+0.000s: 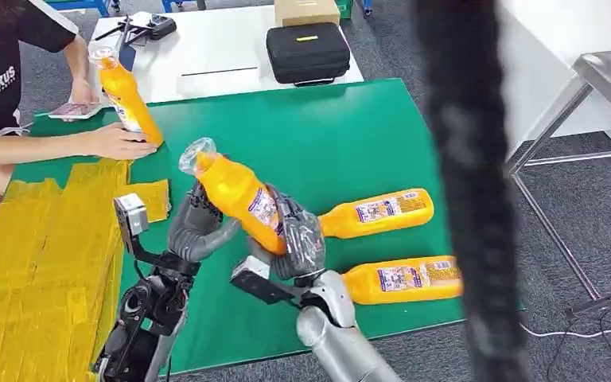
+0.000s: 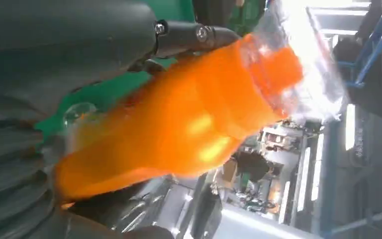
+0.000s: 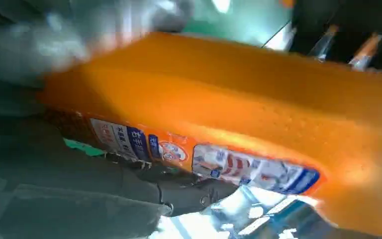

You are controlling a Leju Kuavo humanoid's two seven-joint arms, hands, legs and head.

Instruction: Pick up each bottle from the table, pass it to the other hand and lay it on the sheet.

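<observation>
An orange bottle (image 1: 235, 191) with a clear wrapped cap is held tilted in the air above the green table (image 1: 342, 135), cap up and to the left. My left hand (image 1: 195, 227) is open at its upper part and my right hand (image 1: 298, 239) grips its labelled lower part. Seen close, the bottle (image 2: 189, 119) lies in the left hand (image 2: 54, 50), and its label side (image 3: 258, 99) lies against the right hand (image 3: 54, 174). Two more orange bottles (image 1: 378, 211) (image 1: 402, 280) lie on the table to the right. The yellow sheet (image 1: 40, 263) covers the table's left part.
A person at the far left holds another orange bottle (image 1: 127, 99) upright on the table beside the sheet. A black case (image 1: 308, 52) and a box sit on the white table behind. A blurred black strand (image 1: 465, 191) hangs before the camera. A metal table (image 1: 605, 79) stands right.
</observation>
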